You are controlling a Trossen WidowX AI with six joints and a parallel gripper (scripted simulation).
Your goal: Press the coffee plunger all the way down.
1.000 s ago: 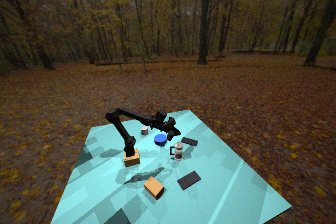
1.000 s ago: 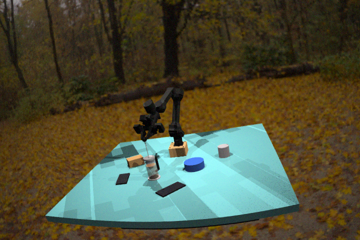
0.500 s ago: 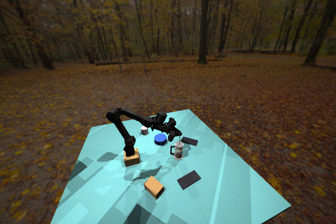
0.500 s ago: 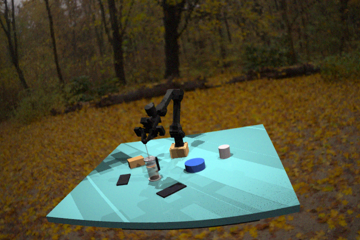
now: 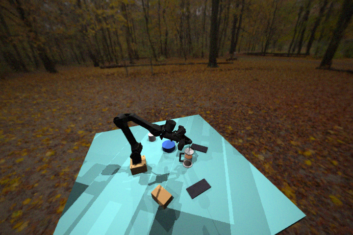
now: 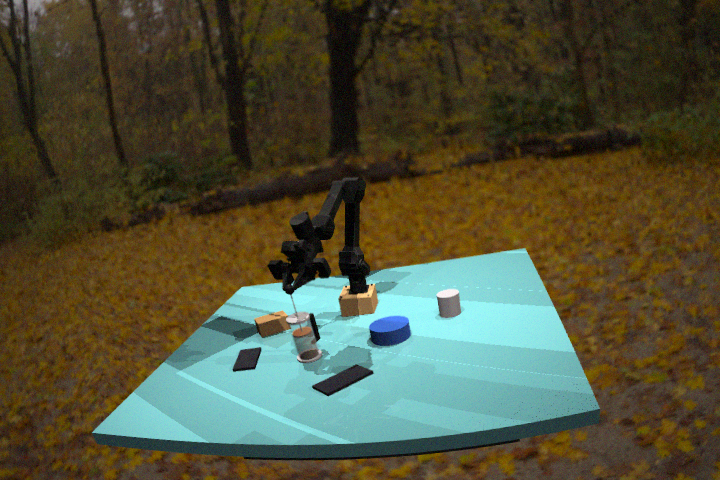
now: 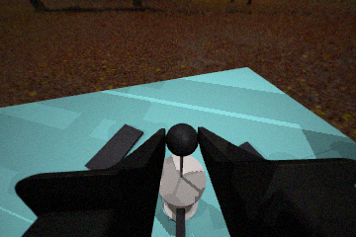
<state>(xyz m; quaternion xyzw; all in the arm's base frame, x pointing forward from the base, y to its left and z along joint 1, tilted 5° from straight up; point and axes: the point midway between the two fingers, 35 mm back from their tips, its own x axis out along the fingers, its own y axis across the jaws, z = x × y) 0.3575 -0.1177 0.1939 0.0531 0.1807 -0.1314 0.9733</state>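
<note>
Clenched around the black plunger knob [image 7: 181, 138], the gripper [image 7: 181, 139] is pinching it from both sides, one finger touching each flank of the ball. Below it, the coffee press [image 5: 188, 158] is standing upright on the teal table [image 5: 238, 182], just right of the blue disc [image 5: 168, 146], its thin rod [image 6: 293, 303] rising to the jaws.

The table [image 6: 485, 350] is pale turquoise with lighter stripes. The disc [image 6: 390, 330] is blue, the two flat slabs [image 6: 342, 379] black, the boxes [image 5: 161, 196] tan, the plunger knob [image 7: 181, 138] black.
</note>
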